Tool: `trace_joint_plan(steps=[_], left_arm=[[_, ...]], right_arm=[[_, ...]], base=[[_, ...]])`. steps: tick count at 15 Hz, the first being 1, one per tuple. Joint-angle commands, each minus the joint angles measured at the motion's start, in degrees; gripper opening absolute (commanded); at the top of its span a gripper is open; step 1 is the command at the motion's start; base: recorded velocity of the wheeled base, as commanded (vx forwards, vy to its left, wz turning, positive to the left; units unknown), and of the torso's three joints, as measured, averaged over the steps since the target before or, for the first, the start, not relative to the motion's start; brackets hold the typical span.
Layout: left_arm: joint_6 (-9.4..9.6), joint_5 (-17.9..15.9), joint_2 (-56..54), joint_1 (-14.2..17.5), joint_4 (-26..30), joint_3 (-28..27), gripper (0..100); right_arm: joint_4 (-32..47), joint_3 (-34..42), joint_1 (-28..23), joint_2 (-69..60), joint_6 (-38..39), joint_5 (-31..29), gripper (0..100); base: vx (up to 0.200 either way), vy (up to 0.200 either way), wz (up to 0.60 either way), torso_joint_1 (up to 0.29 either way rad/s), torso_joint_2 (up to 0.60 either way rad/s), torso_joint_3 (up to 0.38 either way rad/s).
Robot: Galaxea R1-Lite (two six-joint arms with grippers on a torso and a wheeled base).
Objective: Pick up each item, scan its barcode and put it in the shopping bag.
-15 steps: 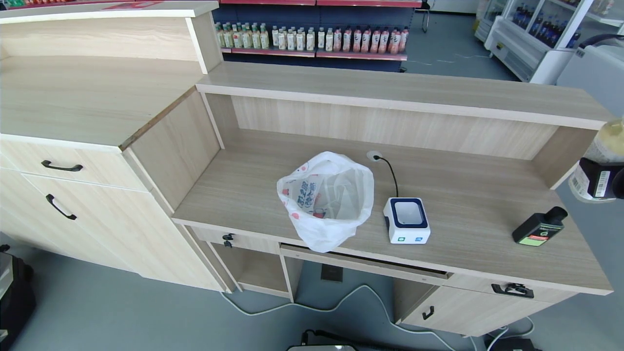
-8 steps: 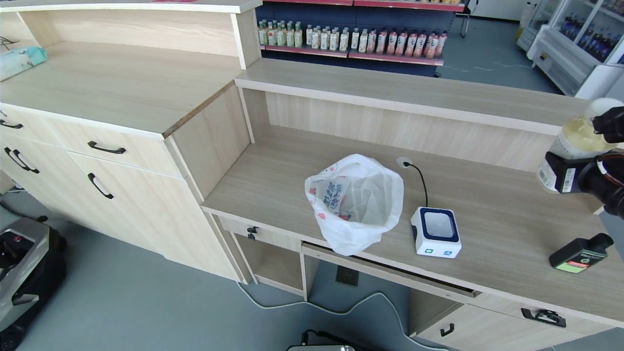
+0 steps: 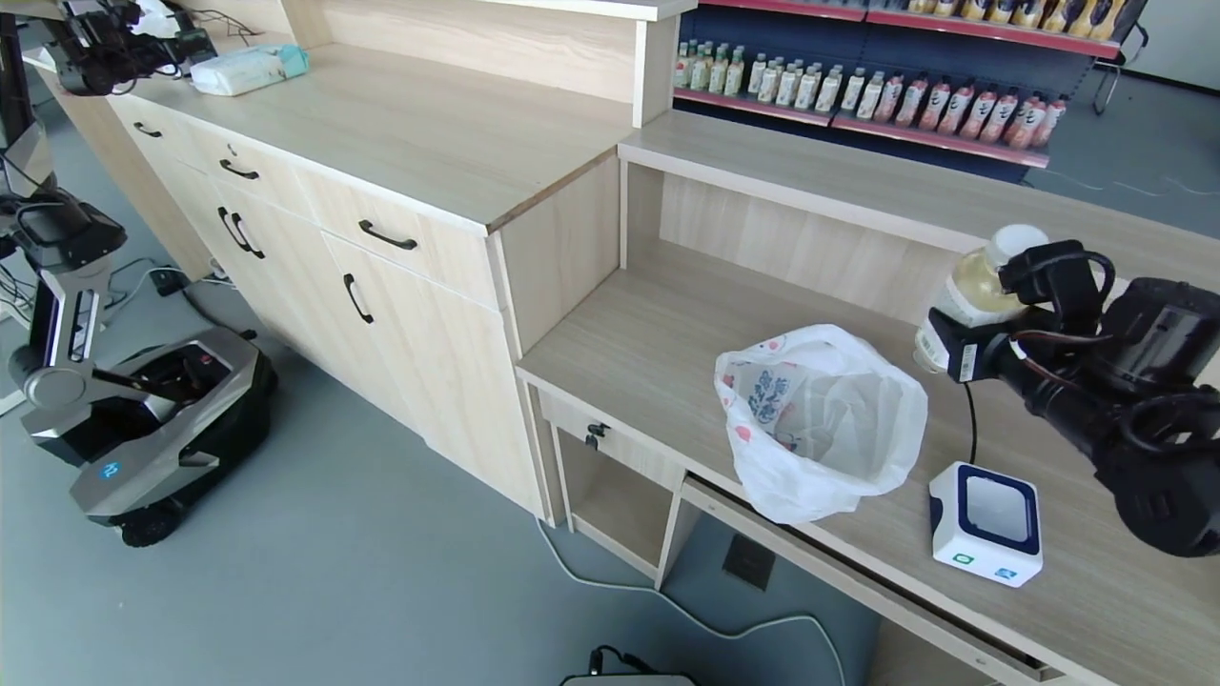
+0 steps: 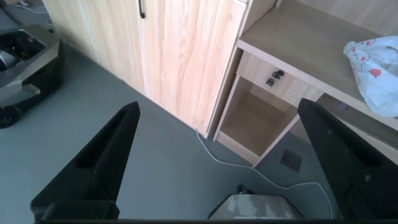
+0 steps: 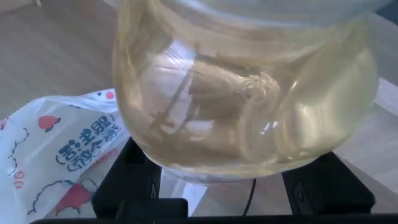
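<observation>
Head view: right pincer [image 3: 953, 354] grips the bottle [image 3: 967, 291] near the shopping bag [image 3: 820, 419] — scan and bagging seemingly remain — left pincer [image 4: 217, 109] spread apart.

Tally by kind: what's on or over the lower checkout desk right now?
shopping bag: 1
barcode scanner: 1
bottle, held in the right claw above the desk: 1
Total: 3

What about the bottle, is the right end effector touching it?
Touching. The head view shows the right end effector clamped around the bottle's lower part.
</observation>
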Motion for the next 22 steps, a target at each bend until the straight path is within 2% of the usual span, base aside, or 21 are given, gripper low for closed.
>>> trace_joint_plan(steps=[1, 3, 5, 13, 20, 22], left_arm=[[-0.03, 0.03, -0.02, 0.01, -0.01, -0.02, 100], [-0.03, -0.06, -0.02, 0.01, -0.01, -0.02, 100], [-0.03, 0.03, -0.02, 0.01, -0.01, -0.02, 100], [-0.03, 0.03, -0.02, 0.01, -0.01, 0.07, 100], [-0.03, 0.03, -0.02, 0.01, -0.01, 0.07, 100], [-0.03, 0.03, -0.02, 0.01, -0.01, -0.02, 100]], right_arm=[[-1.25, -2.51, 1.04, 9.28, 3.65, 5.79, 0], [-0.72, -6.73, 1.13, 13.41, 7.43, 9.66, 0], [-0.72, -9.63, 1.13, 16.66, 7.87, 10.80, 0], [-0.81, -14.91, 2.53, 25.01, 9.10, 11.24, 0], [-0.46, -24.14, 3.06, 32.92, 8.75, 11.50, 0], [-0.46, -24.66, 3.06, 34.15, 8.66, 11.59, 0]], base=[[0.000, 0.000, 0.00, 0.000, 0.00, 0.000], [0.000, 0.000, 0.00, 0.000, 0.00, 0.000], [0.000, 0.000, 0.00, 0.000, 0.00, 0.000], [0.000, 0.000, 0.00, 0.000, 0.00, 0.000], [0.000, 0.000, 0.00, 0.000, 0.00, 0.000], [0.000, 0.000, 0.00, 0.000, 0.00, 0.000]])
